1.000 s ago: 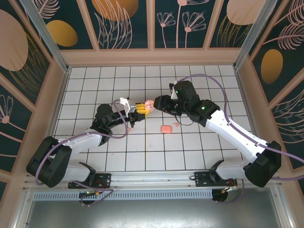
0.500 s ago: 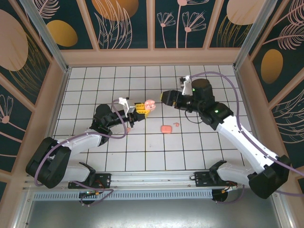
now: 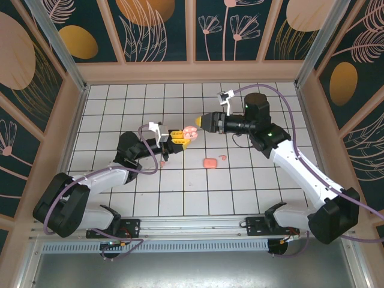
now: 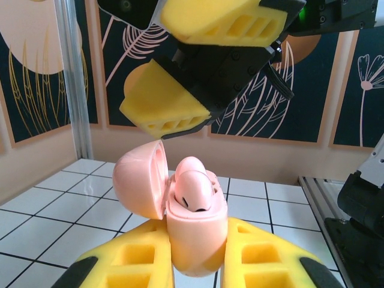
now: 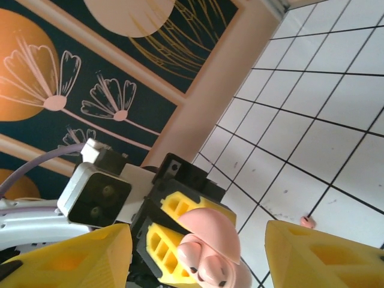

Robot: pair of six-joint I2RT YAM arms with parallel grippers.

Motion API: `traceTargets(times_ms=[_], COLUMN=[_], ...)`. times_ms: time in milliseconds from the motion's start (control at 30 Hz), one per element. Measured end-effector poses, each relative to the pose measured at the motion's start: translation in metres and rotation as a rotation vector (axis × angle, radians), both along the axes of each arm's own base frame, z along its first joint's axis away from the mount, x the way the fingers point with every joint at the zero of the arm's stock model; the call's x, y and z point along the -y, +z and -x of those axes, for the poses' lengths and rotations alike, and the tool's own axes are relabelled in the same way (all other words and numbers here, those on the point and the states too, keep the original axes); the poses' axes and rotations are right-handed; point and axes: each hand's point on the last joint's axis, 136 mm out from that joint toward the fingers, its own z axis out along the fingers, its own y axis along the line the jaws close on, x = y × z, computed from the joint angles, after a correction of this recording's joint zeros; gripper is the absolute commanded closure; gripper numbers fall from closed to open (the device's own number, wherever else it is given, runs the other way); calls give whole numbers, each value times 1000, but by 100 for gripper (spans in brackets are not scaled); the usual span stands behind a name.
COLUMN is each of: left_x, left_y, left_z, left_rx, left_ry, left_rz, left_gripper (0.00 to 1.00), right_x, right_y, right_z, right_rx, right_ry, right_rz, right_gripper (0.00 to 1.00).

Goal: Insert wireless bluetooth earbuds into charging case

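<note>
The pink charging case [image 3: 189, 132] hangs above the tiled floor, with my left gripper [image 3: 182, 135] shut on its lower body. Its lid [image 4: 139, 177] stands open to the left in the left wrist view. Two pale-pink earbuds [image 5: 204, 264] sit side by side in the case's wells, and the nearer earbud [image 4: 193, 189] pokes out of the top. My right gripper [image 3: 200, 122] hovers just beyond the case, open, its yellow fingers [image 5: 75, 258] standing wide on either side without touching it.
A larger pink rounded-rectangular piece [image 3: 209, 162] lies on the white tiles below the case, with a tiny pink bit [image 3: 222, 158] beside it. Another small pink bit [image 3: 162, 163] lies under the left arm. Wooden walls ring the floor.
My right gripper has risen and opened its jaws. The left gripper and the case have stayed put.
</note>
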Motion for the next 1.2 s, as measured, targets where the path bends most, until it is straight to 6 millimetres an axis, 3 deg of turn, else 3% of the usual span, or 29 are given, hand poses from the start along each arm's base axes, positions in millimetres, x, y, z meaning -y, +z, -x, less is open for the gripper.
traceTargets(times_ms=[133,433,733,900,1200], left_x=[1,1,1,0,1], left_y=[3,6,2,7,-3], left_z=[-1,-1,-2,-1,-8], left_rx=[3,7,4,20,-34], left_ry=[-1,-5,3,8,33], left_rz=[5,7,-7,-4,-37], left_gripper=[89,89,89,89,89], right_x=[-6,-20,-26,-24,-14], right_y=[1,-18,-18,-7,22], right_z=[3,3,12,17,28], right_rx=[6,-41,-45,-3,86], right_ry=[33,79,127,138,136], right_rz=[-12,9,0,-27,-76], right_gripper=[39,39,47,50,51])
